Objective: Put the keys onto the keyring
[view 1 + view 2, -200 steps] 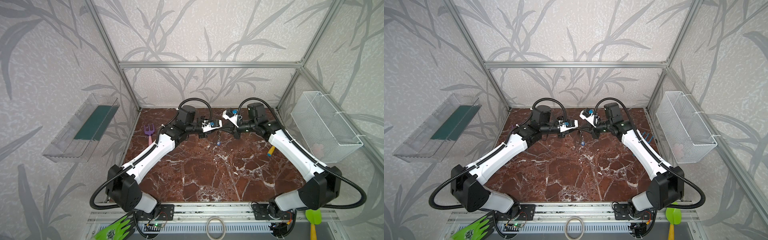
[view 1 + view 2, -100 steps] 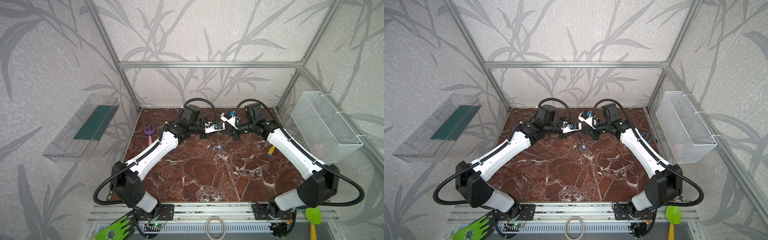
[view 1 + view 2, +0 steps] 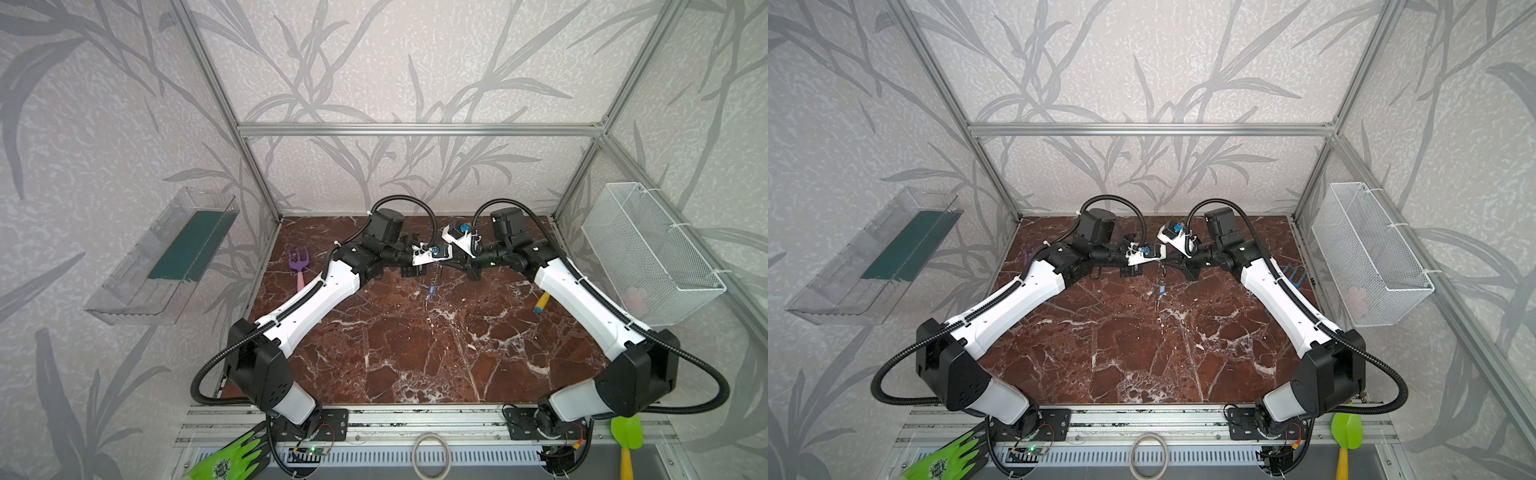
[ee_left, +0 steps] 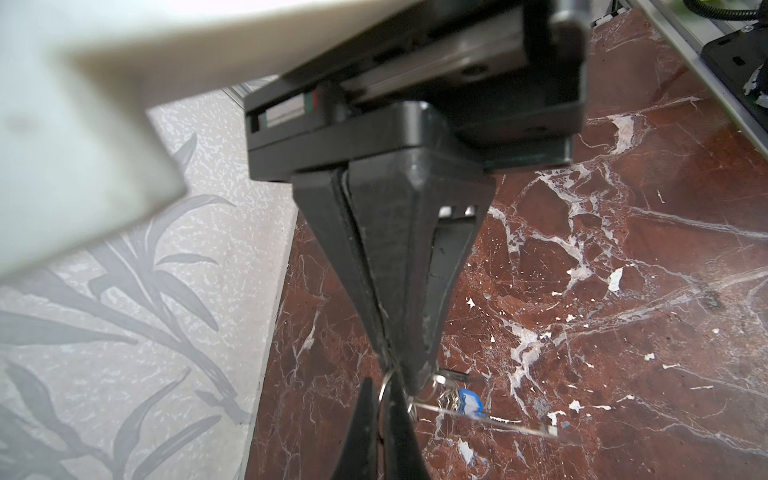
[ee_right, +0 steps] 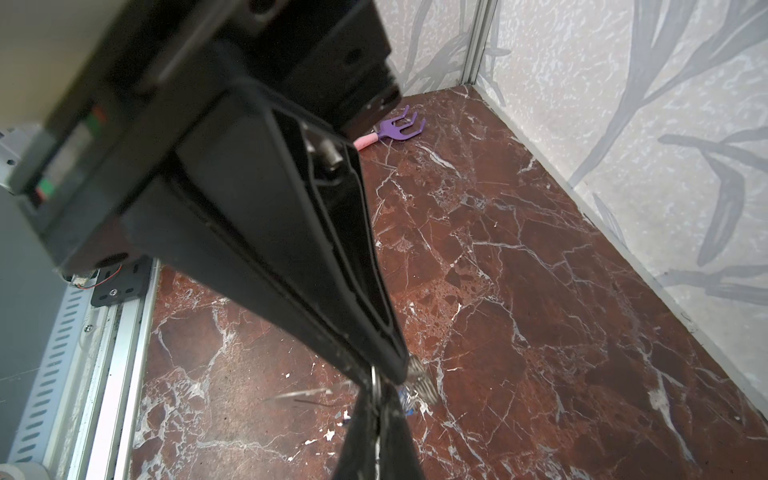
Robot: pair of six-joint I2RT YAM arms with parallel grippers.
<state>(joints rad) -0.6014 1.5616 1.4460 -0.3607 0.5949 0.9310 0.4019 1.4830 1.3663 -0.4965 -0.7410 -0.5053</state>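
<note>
Pinching the keyring point(image 4: 385, 380) between them, left end effector point(image 4: 403, 380) and right end effector point(image 5: 390, 374), both fully closed.

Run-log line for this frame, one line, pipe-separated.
where: mid-air, rear centre | left gripper: jaws shut on keyring loop | right gripper: jaws shut on same loop | blue-tagged key: dangling below

The left pincer point(image 3: 432, 268) and right pincer point(image 3: 444, 266) are hovering tip to tip above the counter point(image 3: 415, 353), both clamped. The keys point(image 3: 432, 289), blue-tagged, are dangling just below them. A purple fork point(image 3: 300, 266) is lying well outside the left pincer.
</note>
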